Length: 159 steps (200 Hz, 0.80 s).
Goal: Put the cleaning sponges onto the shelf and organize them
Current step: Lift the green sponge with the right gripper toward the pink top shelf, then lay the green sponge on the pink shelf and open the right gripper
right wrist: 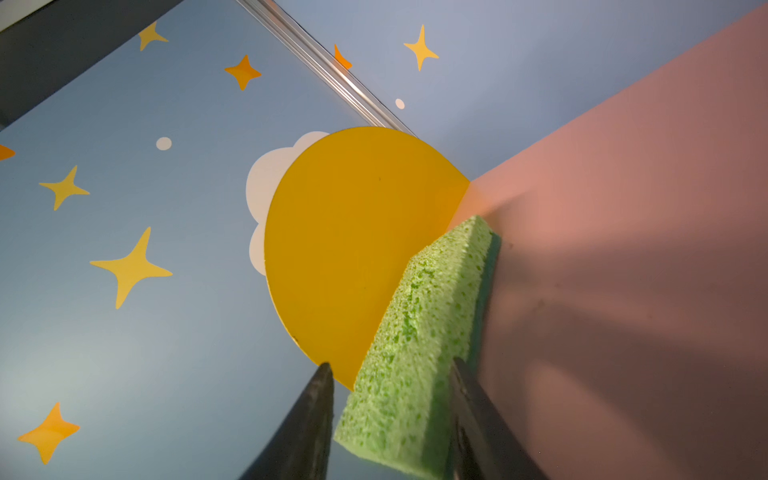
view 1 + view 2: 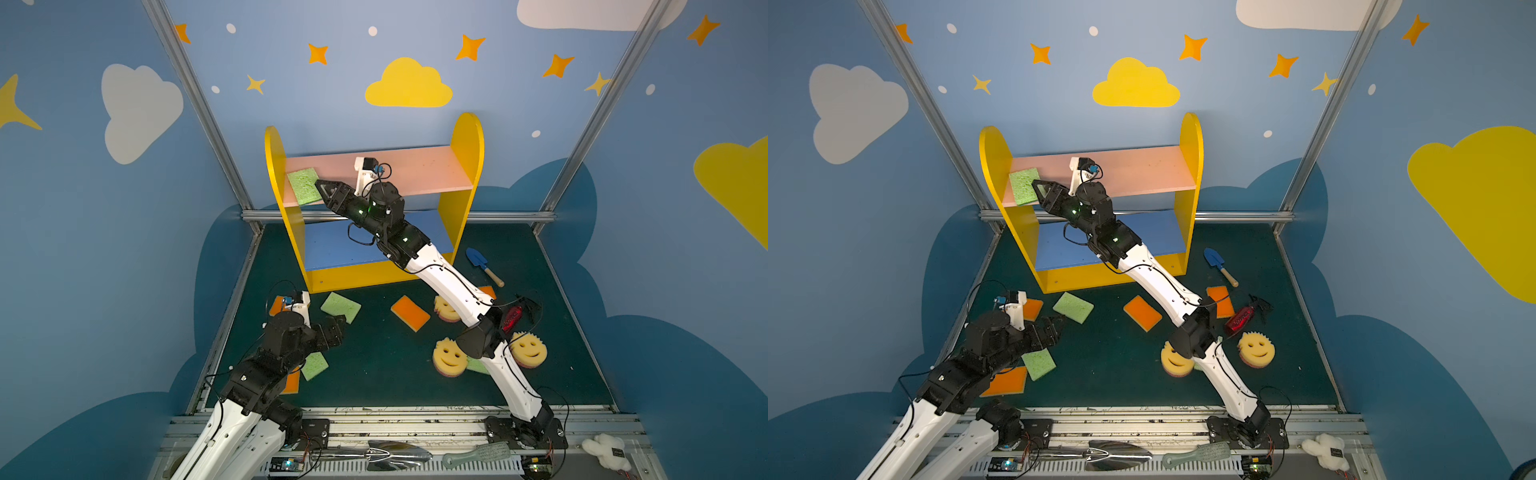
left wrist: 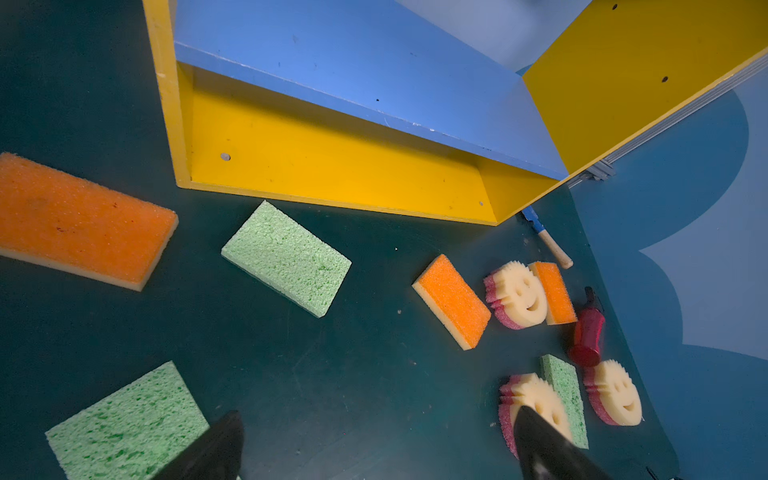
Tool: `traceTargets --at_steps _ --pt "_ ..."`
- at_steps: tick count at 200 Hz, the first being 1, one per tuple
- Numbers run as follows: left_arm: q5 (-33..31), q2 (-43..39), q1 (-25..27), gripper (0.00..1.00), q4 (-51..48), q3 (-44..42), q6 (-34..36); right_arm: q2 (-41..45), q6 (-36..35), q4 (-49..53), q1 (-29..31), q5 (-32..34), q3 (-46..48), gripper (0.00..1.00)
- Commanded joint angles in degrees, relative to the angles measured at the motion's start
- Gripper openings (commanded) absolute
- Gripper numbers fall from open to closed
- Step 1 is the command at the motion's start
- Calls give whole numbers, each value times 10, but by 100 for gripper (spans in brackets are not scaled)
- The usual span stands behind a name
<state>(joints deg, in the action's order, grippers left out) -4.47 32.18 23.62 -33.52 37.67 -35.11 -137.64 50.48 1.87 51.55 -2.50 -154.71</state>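
Seen clearly only from the right wrist: right gripper (image 1: 390,363) loose, jaws apart around the light-green holey sponge (image 1: 419,316) on the pink top board (image 1: 623,249) of the small wooden shelf (image 2: 467,166); from the left wrist: left gripper (image 3: 378,413) spread wide, holding nothing.

Right pincer (image 1: 390,363) stands parted, arm outstretched (left pincer (image 3: 379,412) agape).

Even light, soft shadows across pink board (image 1: 602,332), fisheye bending at edges, mild blur
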Motion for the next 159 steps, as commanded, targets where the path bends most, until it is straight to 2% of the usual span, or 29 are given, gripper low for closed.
traceTargets --at_steps 1,64,91,159 --pt "2 -2 -3 100 -9 10 8 -2 -15 3 0 -17 -4 50" --pt "-6 -2 -6 100 -18 24 16 56 -59 32 -1 -79 58 56" --pt "-8 4 -9 100 -15 35 21 65 -62 43 -7 -100 70 39" --pt "-7 8 -14 100 -21 53 22 7 -19 32 -24 -138 -2 22"
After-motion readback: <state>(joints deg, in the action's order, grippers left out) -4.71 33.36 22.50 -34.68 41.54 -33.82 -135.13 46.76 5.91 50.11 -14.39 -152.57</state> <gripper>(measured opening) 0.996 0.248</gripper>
